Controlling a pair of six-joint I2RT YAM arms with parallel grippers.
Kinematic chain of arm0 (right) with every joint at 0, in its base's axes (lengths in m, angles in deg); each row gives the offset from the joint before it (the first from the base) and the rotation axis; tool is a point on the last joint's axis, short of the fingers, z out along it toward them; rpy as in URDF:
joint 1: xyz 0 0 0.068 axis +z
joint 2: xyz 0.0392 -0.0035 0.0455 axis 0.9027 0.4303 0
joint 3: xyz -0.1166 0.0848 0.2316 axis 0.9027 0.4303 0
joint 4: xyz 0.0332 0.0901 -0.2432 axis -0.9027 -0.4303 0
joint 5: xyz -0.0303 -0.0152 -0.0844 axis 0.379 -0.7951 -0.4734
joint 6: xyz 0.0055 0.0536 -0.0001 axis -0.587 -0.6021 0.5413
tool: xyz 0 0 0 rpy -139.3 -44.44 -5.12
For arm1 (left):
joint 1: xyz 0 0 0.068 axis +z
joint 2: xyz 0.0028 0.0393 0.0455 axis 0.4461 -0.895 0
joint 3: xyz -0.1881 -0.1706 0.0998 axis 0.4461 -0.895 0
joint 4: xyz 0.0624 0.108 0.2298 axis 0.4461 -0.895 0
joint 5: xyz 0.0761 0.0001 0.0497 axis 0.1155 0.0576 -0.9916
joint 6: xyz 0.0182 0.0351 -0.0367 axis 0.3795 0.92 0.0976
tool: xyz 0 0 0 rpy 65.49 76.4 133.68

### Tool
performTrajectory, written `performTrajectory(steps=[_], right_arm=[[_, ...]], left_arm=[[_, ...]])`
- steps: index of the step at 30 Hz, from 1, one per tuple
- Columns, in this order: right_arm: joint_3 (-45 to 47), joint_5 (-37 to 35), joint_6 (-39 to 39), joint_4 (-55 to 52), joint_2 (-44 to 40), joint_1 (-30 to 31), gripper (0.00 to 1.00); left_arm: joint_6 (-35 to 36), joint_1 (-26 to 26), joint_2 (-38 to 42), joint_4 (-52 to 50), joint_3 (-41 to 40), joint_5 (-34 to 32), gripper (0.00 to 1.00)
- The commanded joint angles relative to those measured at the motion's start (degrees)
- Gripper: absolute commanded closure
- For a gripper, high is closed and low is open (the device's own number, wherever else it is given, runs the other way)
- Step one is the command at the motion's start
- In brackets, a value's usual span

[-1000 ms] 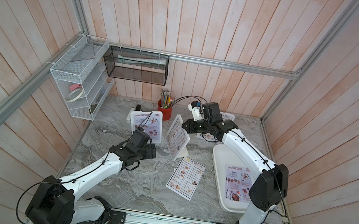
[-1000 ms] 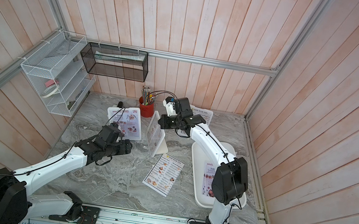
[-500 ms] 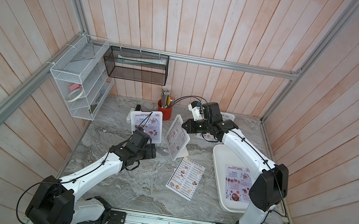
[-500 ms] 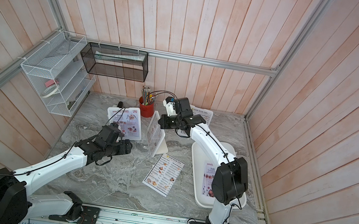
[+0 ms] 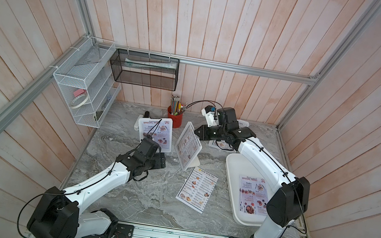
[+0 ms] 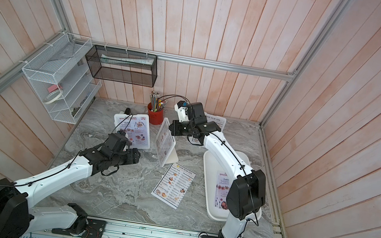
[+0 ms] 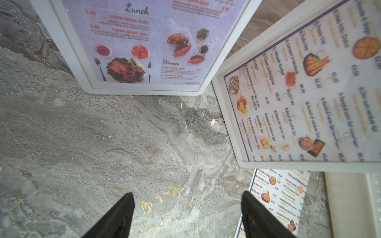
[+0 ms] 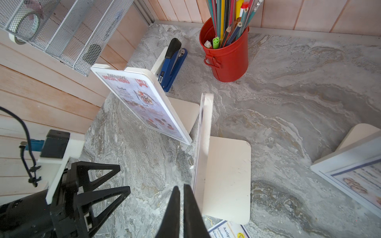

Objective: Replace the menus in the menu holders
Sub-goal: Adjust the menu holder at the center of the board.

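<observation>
Landmark: the centre menu holder [image 5: 188, 148], upright on the marble table [image 5: 133, 201] and carrying a DIM SUM INN sheet.

I read the right gripper [image 8: 182, 191] with its fingers pressed together and nothing visible between them, just beside the centre menu holder's top edge. The left gripper [image 7: 188, 208] hangs low over bare table on that holder's printed side, fingers spread wide, gripping nothing.

The lilac-menu holder [image 5: 155, 133], showing a SPECIAL MENU sheet, stands near the landmark on the left arm's side. The rear holder [image 6: 215, 121], partly hidden by the right arm, stands behind the landmark toward the back wall.

1 loose DIM SUM INN menu [image 5: 197, 187] lies flat just before the landmark's foot. The white tray [image 5: 233, 168], to the right of that menu, holds 1 SPECIAL MENU page [image 5: 252, 198].
</observation>
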Motion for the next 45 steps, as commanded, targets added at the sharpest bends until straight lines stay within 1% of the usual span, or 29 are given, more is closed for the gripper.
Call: performTrajectory(steps=[1,2,3,7,19,24,28,45], right_arm=[[-0.92,-0.24,0.03,-0.42,-1.53,-0.31,0.88],[-0.7,-0.81,-0.01,-0.39,-1.64,-0.4,0.84],[-0.46,-1.36,0.05,-0.34,-1.71,-0.52,0.83],[0.18,-0.86,0.36,-0.58,-1.37,-0.69,0.8],[1.08,1.04,0.67,-0.69,0.03,-0.56,0.79],[1.06,1.15,0.8,-0.91,0.5,-0.5,0.78],[1.25,1.15,0.88,-0.86,0.81,-0.53,0.76],[1.26,0.87,1.38,-1.3,2.17,-0.36,0.76]], left_arm=[[0.28,0.43,0.15,-0.65,1.71,-0.4,0.16],[0.28,0.44,0.24,-0.64,1.7,-0.4,0.16],[0.28,0.39,0.23,-0.71,1.75,-0.4,0.16],[0.28,0.4,0.28,-0.7,1.72,-0.4,0.16],[0.2,0.41,0.19,-0.65,1.7,-0.4,0.16],[0.2,0.36,0.1,-0.67,1.7,-0.41,0.16],[0.2,0.4,0.15,-0.6,1.7,-0.4,0.16],[0.48,0.38,1.08,-1.44,2.49,-0.76,0.17]])
